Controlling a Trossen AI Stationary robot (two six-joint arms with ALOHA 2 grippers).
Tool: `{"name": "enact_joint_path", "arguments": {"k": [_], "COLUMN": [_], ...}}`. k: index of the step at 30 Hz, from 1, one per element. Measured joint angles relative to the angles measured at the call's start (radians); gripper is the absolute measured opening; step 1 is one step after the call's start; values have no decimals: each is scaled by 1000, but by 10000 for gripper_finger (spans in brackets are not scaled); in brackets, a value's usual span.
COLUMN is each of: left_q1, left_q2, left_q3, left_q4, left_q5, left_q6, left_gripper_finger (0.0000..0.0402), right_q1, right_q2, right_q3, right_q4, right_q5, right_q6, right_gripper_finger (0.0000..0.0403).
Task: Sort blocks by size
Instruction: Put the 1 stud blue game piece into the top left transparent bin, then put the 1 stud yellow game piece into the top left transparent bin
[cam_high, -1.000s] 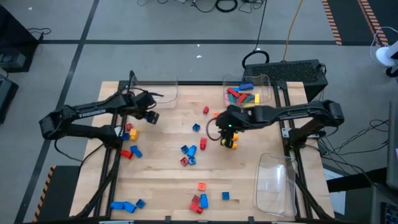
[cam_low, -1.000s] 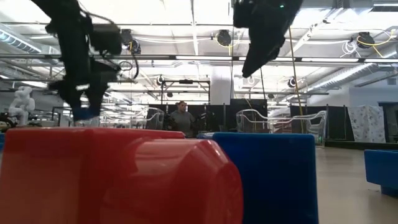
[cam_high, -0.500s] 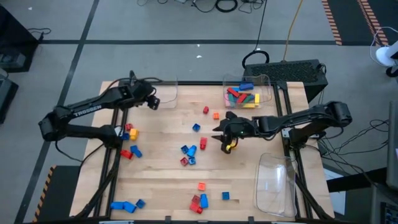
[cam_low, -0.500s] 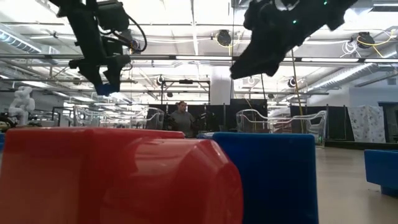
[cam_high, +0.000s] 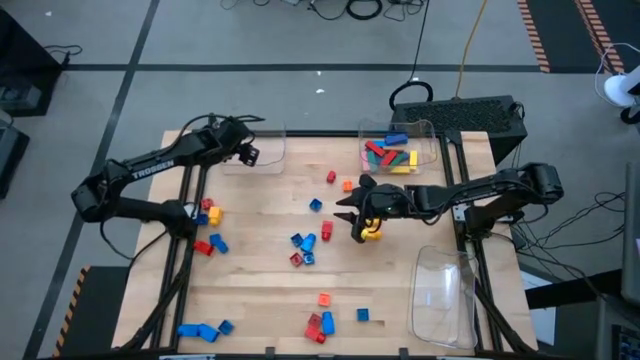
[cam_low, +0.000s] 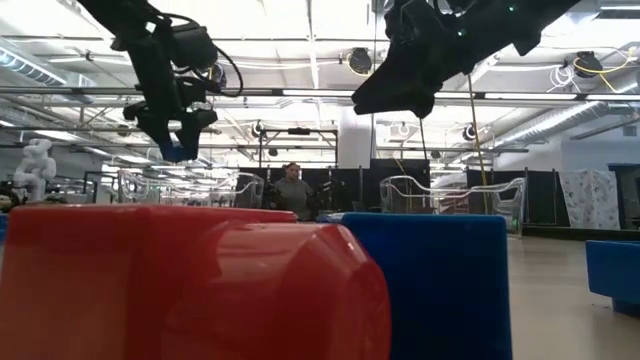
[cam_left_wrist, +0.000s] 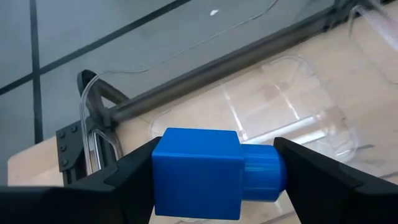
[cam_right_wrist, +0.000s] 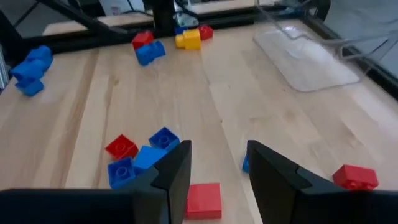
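My left gripper (cam_left_wrist: 214, 174) is shut on a small blue block (cam_left_wrist: 196, 171) and holds it in the air over the clear tray (cam_high: 265, 150) at the table's far left; the low view shows the block (cam_low: 178, 152) below the fingers. My right gripper (cam_right_wrist: 219, 168) hovers open over the table's middle (cam_high: 350, 213), pointing toward the left edge, with nothing between its fingers. A yellow block (cam_high: 371, 233) lies under its wrist. Loose red and blue blocks (cam_high: 303, 243) lie on the table ahead of it. My left gripper pinches the blue block between its two fingers. One finger is on the block's flat end (cam_left_wrist: 160, 168), the other on its round stud (cam_left_wrist: 268, 180). The fingers slant down toward the far edge. The block is lifted clear, lying on its side.
A clear tray (cam_high: 397, 150) at the far right holds several longer blocks. Another clear tray (cam_high: 445, 295) lies at the near right. More blocks lie at the left (cam_high: 208, 212) and along the near edge (cam_high: 322, 322). Big red and blue blocks (cam_low: 200, 290) fill the low view's foreground.
My left gripper has risen and gone toward the far edge with the blue block, ending over the far-left tray. My right gripper has tipped from pointing down at the yellow block to nearly level, pointing left; the yellow block has stayed in place.
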Motion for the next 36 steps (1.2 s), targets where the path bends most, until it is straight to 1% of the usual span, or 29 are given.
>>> {"name": "enact_joint_path", "arguments": {"k": [3, 5, 12, 14, 18, 21, 25, 27, 30, 33, 36], "left_q1": [10, 19, 41, 36, 2, -39, -119, -166, -257, -343, -413], "left_q2": [17, 27, 46, 39, -3, -55, -118, -140, -147, -147, -138], "left_q3": [0, 0, 0, 0, 0, 0, 1, 1, -18, -62, -65], "left_q4": [4, 8, 9, -9, -129, -246, -391, -475, -588, -635, -617], "left_q5": [3, 26, 50, 59, 78, 94, 187, 231, 257, 283, 303], "left_q6": [-1, -5, 28, 45, 99, 92, -23, -140, -327, -473, -556], "left_gripper_finger": [296, 306, 384, 396, 388, 372, 354, 348, 343, 343, 342], "right_q1": [-1, -1, 2, 2, 2, 2, 2, 2, 2, 2, 2], "right_q2": [18, 24, 65, 71, 78, 85, 85, 85, 85, 85, 85], "right_q3": [0, 0, 1, 0, 0, 0, 0, 0, 0, 0, 0], "right_q4": [24, 26, 121, 128, 133, 140, 142, 140, 142, 137, 134], "right_q5": [4, 7, 5, 3, 3, 3, 3, 3, 3, 3, 2], "right_q6": [-8, -11, -47, -52, -64, -71, -71, -71, -71, -73, -81], "right_gripper_finger": [141, 141, 141, 141, 141, 141, 141, 141, 141, 141, 141]}}
